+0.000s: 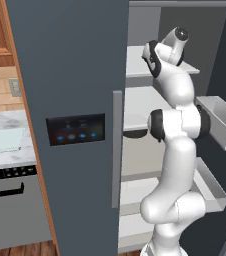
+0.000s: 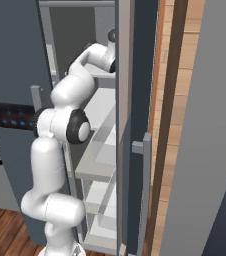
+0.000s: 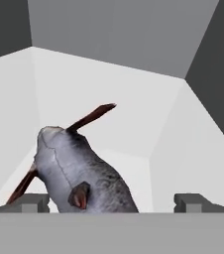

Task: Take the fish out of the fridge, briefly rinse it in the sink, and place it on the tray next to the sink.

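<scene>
Fish (image 3: 79, 176) lies on a fridge shelf (image 3: 173, 124) directly ahead of the hand (image 3: 112, 202), between its fingertips and nearer the left one. Shelf side walls stand either side, back wall beyond.

The arm (image 1: 177, 165) was glossy white all over, built of fat rounded segments with black bands at the joints, and a dark round cap sat on the elbow beside the fridge (image 1: 70, 75) door. Two small dark grey finger tips (image 3: 32, 202), blocky and square-edged, closed it out.
</scene>
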{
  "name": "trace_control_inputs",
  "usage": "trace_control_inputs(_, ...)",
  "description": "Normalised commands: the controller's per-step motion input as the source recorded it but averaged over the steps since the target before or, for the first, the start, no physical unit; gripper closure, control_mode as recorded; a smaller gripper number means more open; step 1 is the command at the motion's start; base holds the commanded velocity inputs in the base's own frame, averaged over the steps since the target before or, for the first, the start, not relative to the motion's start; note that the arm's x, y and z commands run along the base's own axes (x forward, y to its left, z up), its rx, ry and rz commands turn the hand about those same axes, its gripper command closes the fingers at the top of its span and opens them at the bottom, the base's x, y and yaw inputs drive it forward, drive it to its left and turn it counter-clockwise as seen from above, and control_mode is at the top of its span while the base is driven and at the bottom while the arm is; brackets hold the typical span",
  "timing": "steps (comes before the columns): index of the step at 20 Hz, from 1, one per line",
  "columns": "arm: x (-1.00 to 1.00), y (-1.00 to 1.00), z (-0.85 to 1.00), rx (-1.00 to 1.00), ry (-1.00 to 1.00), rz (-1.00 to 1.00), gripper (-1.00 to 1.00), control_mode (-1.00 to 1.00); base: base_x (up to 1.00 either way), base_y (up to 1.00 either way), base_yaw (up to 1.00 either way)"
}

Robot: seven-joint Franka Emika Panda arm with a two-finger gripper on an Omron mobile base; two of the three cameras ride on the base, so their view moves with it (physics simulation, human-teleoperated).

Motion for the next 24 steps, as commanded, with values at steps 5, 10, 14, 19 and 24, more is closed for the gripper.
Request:
trace_control_inputs(5,0.19,0.0,-0.14,0.0,0.0,0.0,1.0,-1.0,0.0,0.0,0.0)
trace_control_inputs(10,0.0,0.0,0.0,0.0,0.0,0.0,1.0,-1.0,0.0,0.0,0.0)
trace_control_inputs(14,-0.03,0.0,0.0,0.0,0.0,0.0,1.0,-1.0,0.0,0.0,0.0)
trace_control_inputs(19,-0.54,0.14,0.0,0.0,0.0,0.0,1.0,-1.0,0.0,0.0,0.0)
trace_control_inputs(24,-0.99,0.32,0.0,0.0,0.0,-0.04,1.0,-1.0,0.0,0.0,0.0)
